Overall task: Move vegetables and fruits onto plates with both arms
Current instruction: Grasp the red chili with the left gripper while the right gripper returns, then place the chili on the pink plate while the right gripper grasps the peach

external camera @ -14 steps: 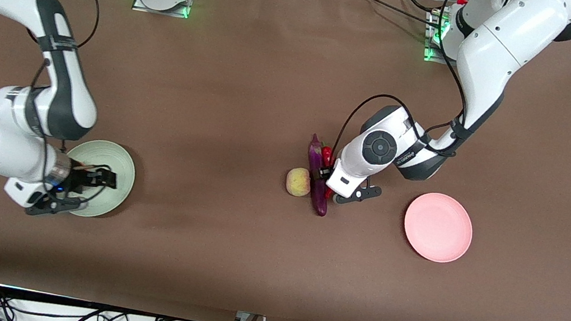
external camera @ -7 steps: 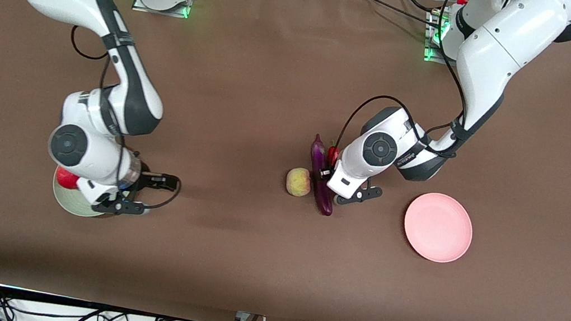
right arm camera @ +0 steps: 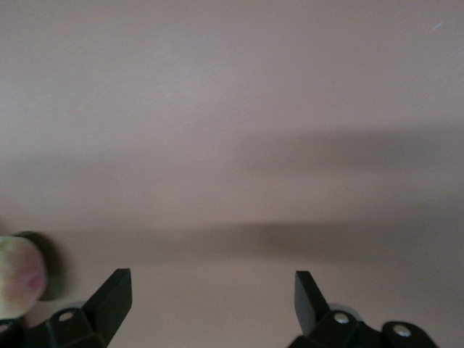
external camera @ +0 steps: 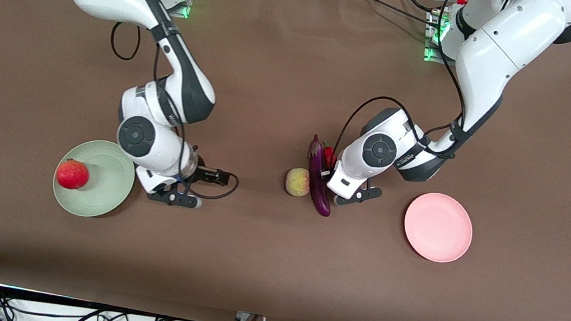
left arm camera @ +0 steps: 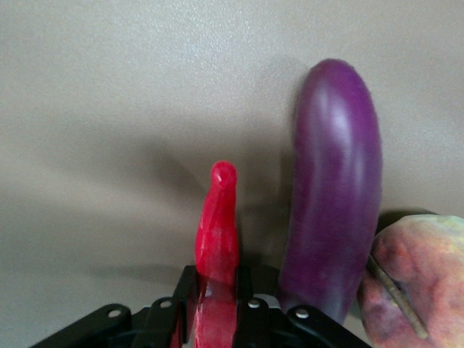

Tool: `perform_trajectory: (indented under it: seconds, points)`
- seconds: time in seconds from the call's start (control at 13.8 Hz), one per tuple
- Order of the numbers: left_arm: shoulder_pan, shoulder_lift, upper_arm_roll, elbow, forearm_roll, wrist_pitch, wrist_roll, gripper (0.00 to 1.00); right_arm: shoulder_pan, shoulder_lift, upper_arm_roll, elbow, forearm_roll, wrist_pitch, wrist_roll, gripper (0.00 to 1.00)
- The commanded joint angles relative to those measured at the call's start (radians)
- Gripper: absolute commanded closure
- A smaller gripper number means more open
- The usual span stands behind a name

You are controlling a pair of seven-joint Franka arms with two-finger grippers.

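The left gripper (left arm camera: 216,319) pinches the red chili pepper (left arm camera: 217,225) at the table's (external camera: 258,269) middle, just beside the eggplant (external camera: 319,179). The right gripper (right arm camera: 210,293), fingers spread, hangs over bare table near the peach (external camera: 297,181).

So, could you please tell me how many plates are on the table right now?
2. The green plate sits toward the right arm's end, with the red fruit on it. The pink plate sits toward the left arm's end, with nothing on it. None seems hidden.
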Motion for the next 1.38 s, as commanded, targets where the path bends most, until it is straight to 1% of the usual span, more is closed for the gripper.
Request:
perform_trajectory:
  seconds: [0.0,0.22,0.44,0.51,0.8,1.02,1.16,1.31]
  points:
    - [-0.005,0.03,0.001,0.027,0.029,0.019,-0.007,1.0,0.071,0.02,-0.006,0.006,0.017,0.07,0.133,0.01]
    - [0.011,-0.007,0.014,0.048,0.032,-0.014,0.037,1.0,0.135,0.037,-0.006,0.006,0.019,0.148,0.211,0.01]
    - [0.026,-0.005,0.014,0.172,0.03,-0.187,0.135,1.0,0.2,0.055,-0.006,0.006,0.017,0.24,0.311,0.01]
    - [0.041,-0.005,0.014,0.189,0.03,-0.218,0.2,1.0,0.227,0.06,-0.008,0.004,0.01,0.266,0.33,0.01]
    - [0.181,-0.007,0.012,0.194,0.03,-0.228,0.546,1.0,0.254,0.074,-0.009,0.006,0.008,0.32,0.348,0.01]
    - [0.28,0.012,0.017,0.194,0.032,-0.214,0.805,1.0,0.269,0.092,-0.012,0.006,0.002,0.371,0.347,0.01]
    - [0.294,0.015,0.04,0.195,0.03,-0.212,0.88,1.0,0.275,0.103,-0.012,0.006,0.0,0.403,0.347,0.01]
    - [0.296,0.019,0.066,0.194,0.026,-0.212,0.898,1.0,0.283,0.112,-0.015,0.006,-0.021,0.433,0.345,0.01]
